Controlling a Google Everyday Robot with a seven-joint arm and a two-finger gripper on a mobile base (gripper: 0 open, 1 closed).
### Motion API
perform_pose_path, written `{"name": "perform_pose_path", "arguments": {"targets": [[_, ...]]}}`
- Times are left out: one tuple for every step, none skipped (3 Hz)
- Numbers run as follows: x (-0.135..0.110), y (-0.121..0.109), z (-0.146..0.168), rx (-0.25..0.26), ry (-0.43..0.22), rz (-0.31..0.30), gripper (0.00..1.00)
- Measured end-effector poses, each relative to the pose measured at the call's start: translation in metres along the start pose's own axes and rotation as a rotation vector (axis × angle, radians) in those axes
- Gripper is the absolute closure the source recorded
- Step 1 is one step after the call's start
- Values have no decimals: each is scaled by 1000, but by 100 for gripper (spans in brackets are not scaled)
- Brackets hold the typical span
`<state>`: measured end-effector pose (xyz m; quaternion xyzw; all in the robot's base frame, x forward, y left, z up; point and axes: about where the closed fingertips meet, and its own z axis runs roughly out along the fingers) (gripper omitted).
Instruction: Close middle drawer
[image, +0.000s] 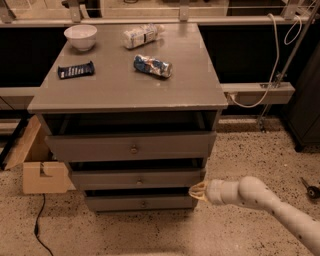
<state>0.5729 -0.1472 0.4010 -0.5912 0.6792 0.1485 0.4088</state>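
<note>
Middle drawer (137, 178) of three ajar, one gripper (196, 191) at its right end

tabletop (115, 87): white bowl (80, 36) | dark bar (75, 70) | blue and silver can | pale plastic bottle | floor left: cardboard box (42, 175)
</note>
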Motion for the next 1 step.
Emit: {"name": "perform_pose_path", "arguments": {"targets": [[3, 34, -38, -43, -102, 9, 100]]}}
